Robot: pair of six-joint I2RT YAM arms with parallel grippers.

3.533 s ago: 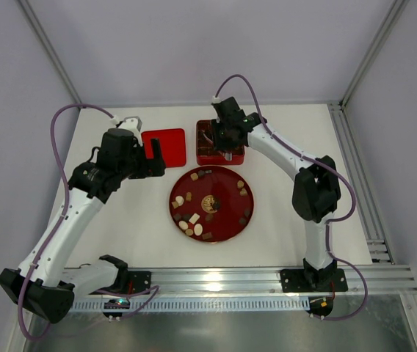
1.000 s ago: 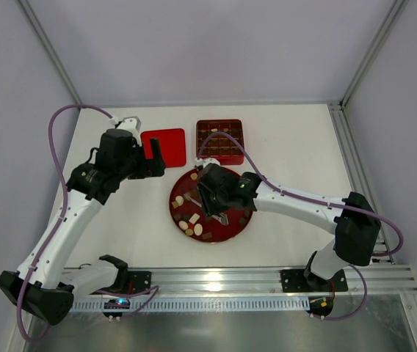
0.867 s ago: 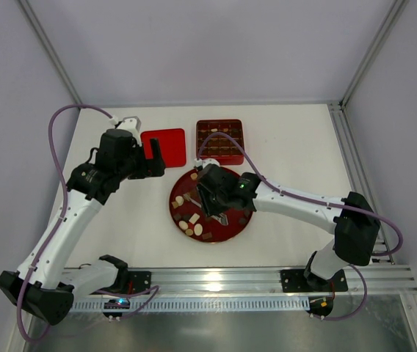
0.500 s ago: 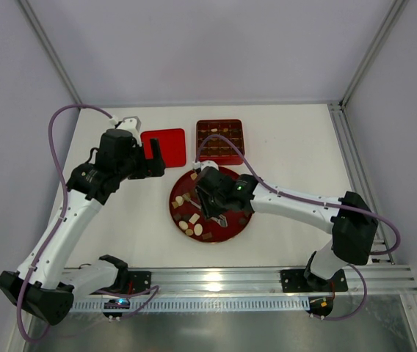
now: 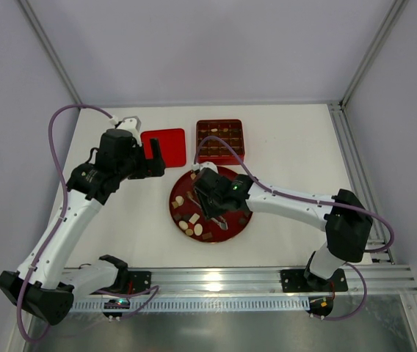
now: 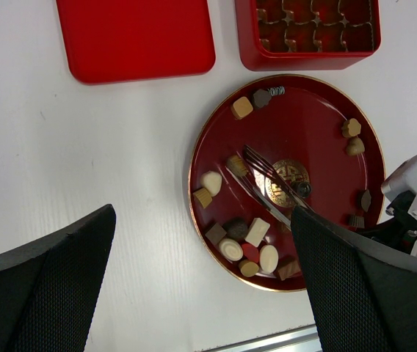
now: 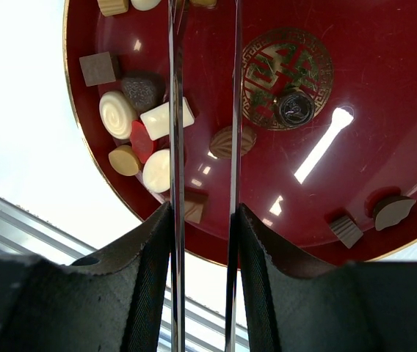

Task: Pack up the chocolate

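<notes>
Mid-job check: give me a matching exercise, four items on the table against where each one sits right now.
Items
1. flat red square lid
2. red box with square compartments
3. round red plate
4. thin metal tongs

Places
A. gripped in the right claw
B. under the loose chocolate pieces
C. left of the box
D. just beyond the plate, right of the lid

Pairs: 1-C, 2-D, 3-B, 4-A

Round red plate (image 6: 315, 132) is sitting mid-table (image 5: 289, 147), gold emblem (image 7: 289, 70) at its centre. Divided red box (image 6: 307, 60) is sitting just past its far edge, flat red lid (image 5: 163, 147) lying left of the box. Metal tweezers (image 7: 175, 110) are hanging over the plate's left half. Aluminium rail (image 5: 216, 277) is running along the near edge.
</notes>
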